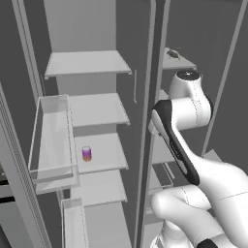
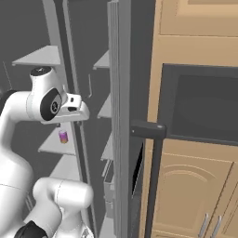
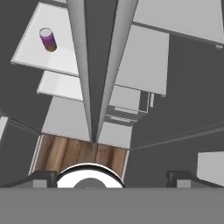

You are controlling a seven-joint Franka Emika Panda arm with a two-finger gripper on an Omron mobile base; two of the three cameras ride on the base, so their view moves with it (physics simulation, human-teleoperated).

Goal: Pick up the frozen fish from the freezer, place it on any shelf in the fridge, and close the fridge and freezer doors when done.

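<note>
Both compartments stand open. The purple-and-orange can sits on a broad fridge shelf. Up on a short freezer shelf, a small dark shape lies, likely the frozen fish. The gripper looks down the divider, its fingers spread wide and holding nothing.
</note>
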